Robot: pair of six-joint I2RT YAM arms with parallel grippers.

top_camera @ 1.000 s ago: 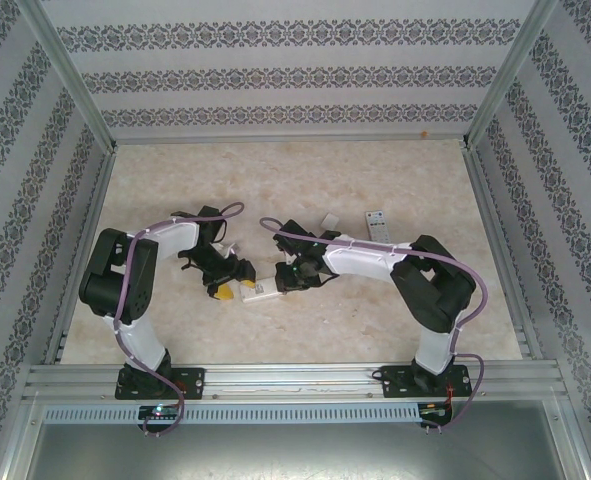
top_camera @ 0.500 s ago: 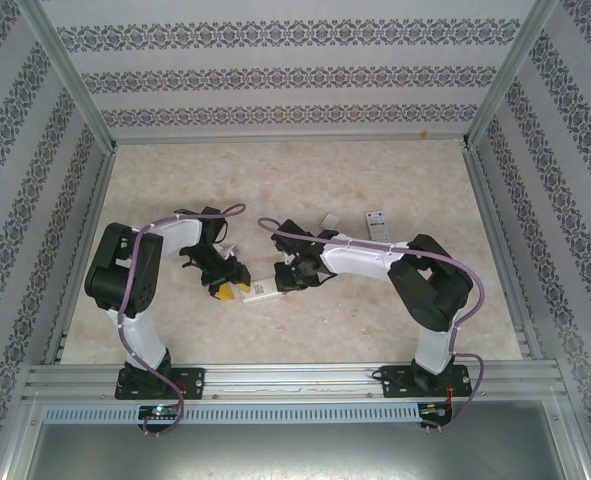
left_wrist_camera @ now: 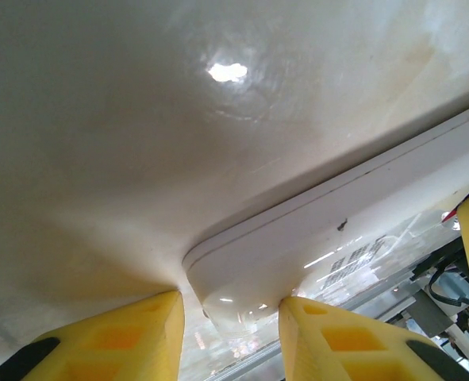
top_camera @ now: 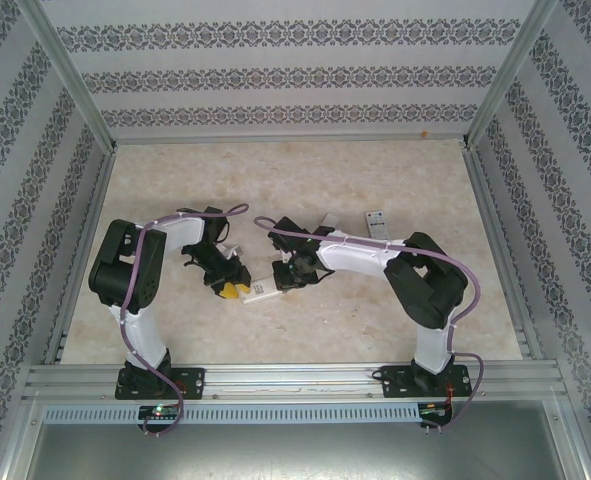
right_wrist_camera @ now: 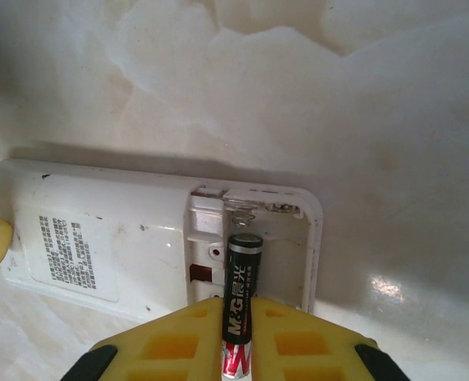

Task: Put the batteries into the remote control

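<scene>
so the right end effector (right_wrist_camera: 236,321) is clenched on a battery (right_wrist_camera: 242,274) poking into the remote control (right_wrist_camera: 107,230)'s open bay, left end effector (left_wrist_camera: 230,317) pinching the remote's far end; a tilted push could jam it against the spring or pop it loose

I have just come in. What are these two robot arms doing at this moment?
They are loading a remote control. The right end effector grips one battery between its yellow fingers, and the battery's free end reaches into the open battery compartment, close to the spring. It is not yet released. The remote control lies back-up on the table. The left end effector straddles its other, rounded end; whether it clamps it is unclear.
</scene>
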